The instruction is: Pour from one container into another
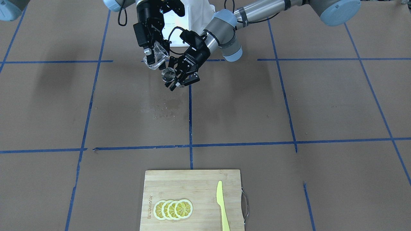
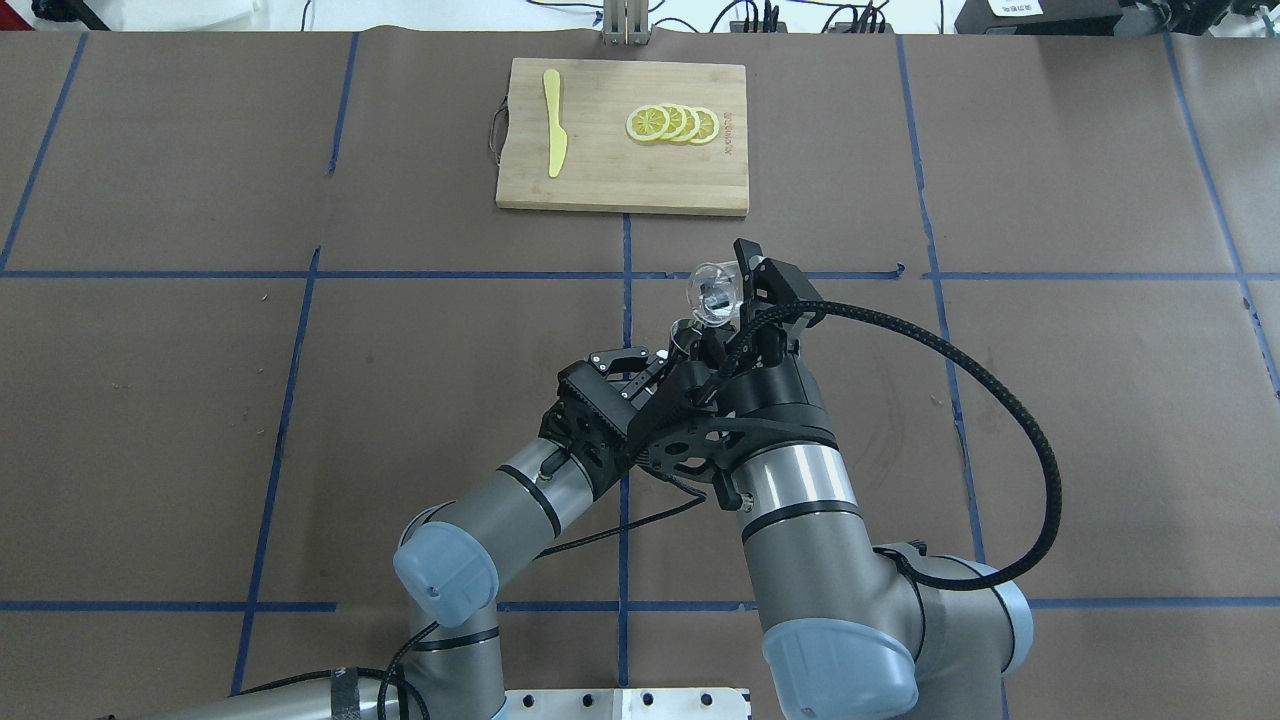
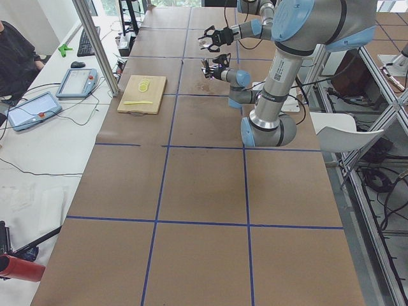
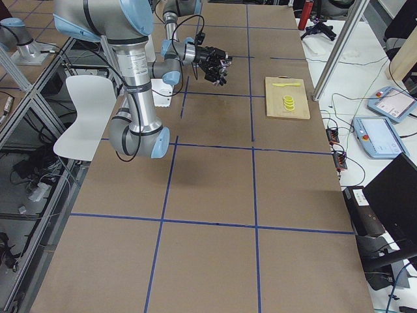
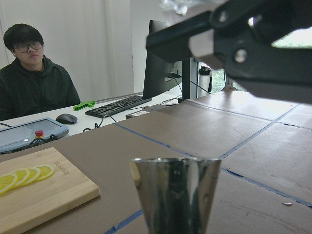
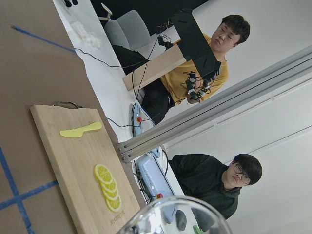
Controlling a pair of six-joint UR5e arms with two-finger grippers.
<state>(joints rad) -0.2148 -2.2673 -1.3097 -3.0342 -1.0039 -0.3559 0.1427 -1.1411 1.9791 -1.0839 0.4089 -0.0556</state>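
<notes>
My right gripper (image 1: 154,55) is shut on a clear glass (image 1: 157,59), held in the air and tilted. The glass (image 2: 712,290) also shows in the overhead view with its mouth facing left, and its rim (image 6: 175,217) fills the bottom of the right wrist view. Just beside and below it, my left gripper (image 1: 176,80) is shut on a small metal cup (image 1: 168,75), held upright. In the left wrist view the metal cup (image 5: 175,195) stands in front, with the right gripper (image 5: 234,48) above it. I cannot tell whether either container holds anything.
A wooden cutting board (image 1: 192,183) lies at the table's far edge from the robot. It carries several lemon slices (image 1: 173,209) and a yellow knife (image 1: 221,205). A faint stain (image 1: 167,107) marks the brown paper below the grippers. Operators sit beyond the table.
</notes>
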